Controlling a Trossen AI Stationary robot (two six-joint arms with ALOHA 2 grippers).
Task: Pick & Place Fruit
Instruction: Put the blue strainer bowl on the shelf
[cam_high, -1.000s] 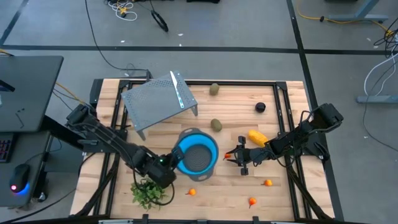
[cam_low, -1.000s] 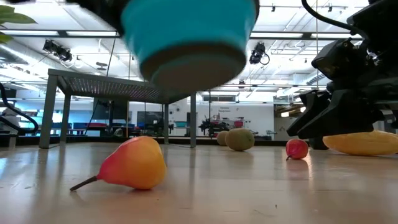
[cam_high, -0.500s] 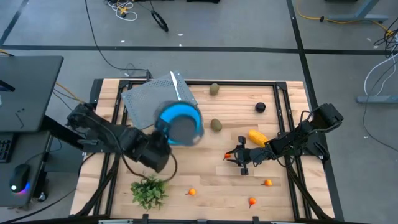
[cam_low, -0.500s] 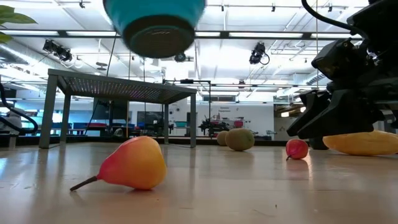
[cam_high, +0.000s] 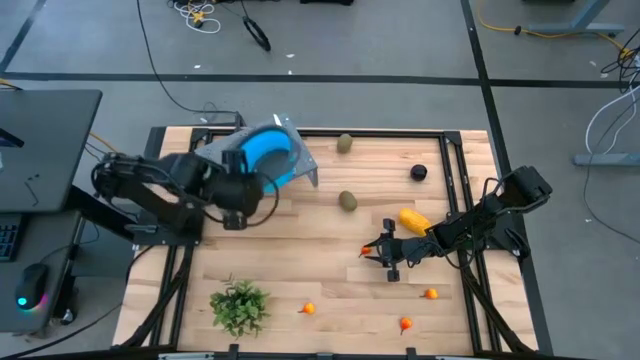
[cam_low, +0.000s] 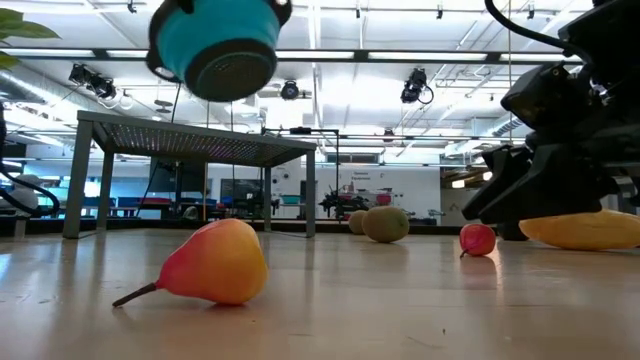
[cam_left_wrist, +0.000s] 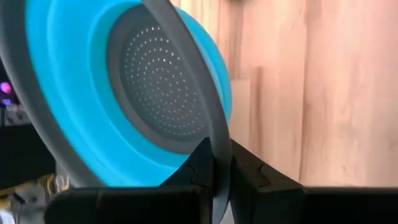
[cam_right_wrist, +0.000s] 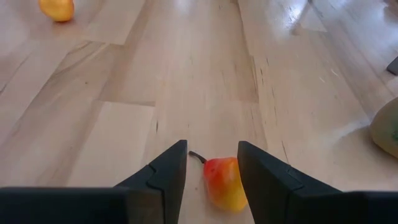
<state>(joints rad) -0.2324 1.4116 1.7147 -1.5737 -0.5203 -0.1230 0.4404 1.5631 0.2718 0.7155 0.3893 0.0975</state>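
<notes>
The left gripper (cam_high: 243, 190) is raised off the table, pinching the rim of the blue bowl (cam_high: 268, 158) — in its wrist view the two fingers (cam_left_wrist: 199, 171) are pressed on the grey rim, the perforated bottom facing the camera. From above, the bowl is over the grey metal rack (cam_high: 240, 165) at the table's back left; the low view shows it (cam_low: 215, 45) up in the air above the rack (cam_low: 190, 150).

The right gripper (cam_high: 376, 252) is low over the wooden table (cam_high: 330, 275), fingers (cam_right_wrist: 165, 171) spread, with a small red-yellow pear (cam_right_wrist: 222, 180) lying on the boards between the tips — not gripped.

The rest of the fruit lies scattered: a yellow-orange piece (cam_high: 414, 219) beside the right arm, two olive ovals (cam_high: 347, 201) (cam_high: 344, 143), a dark ball (cam_high: 418, 173), and three tiny orange ones (cam_high: 308, 309) (cam_high: 405, 324) (cam_high: 430, 293) near the front. A leafy sprig (cam_high: 239, 305) sits front left.
</notes>
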